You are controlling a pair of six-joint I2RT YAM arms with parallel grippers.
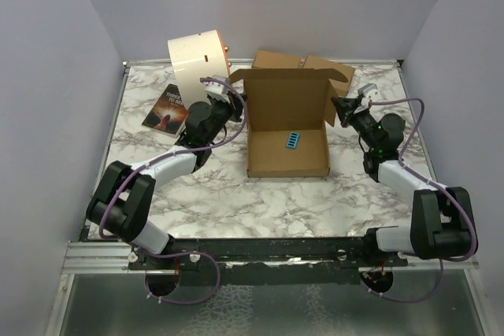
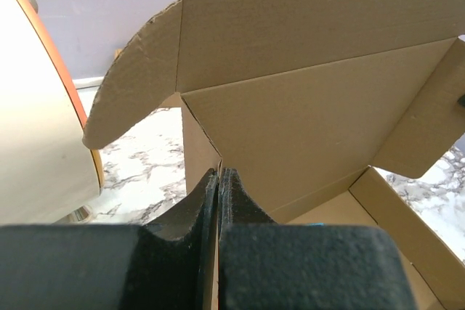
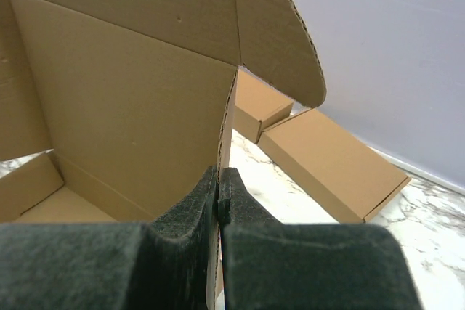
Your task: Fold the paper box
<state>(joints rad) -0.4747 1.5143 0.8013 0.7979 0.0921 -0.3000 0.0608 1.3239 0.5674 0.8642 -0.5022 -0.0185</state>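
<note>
Top external view: the paper box (image 1: 287, 159) sits mid-table on marble (image 1: 236, 194). Its tray opens upward, and its lid stands upright along the far edge, hinge running left to right. The left gripper (image 1: 240, 104) pinches the lid's left side flap and the right gripper (image 1: 338, 107) pinches its right side flap.
</note>
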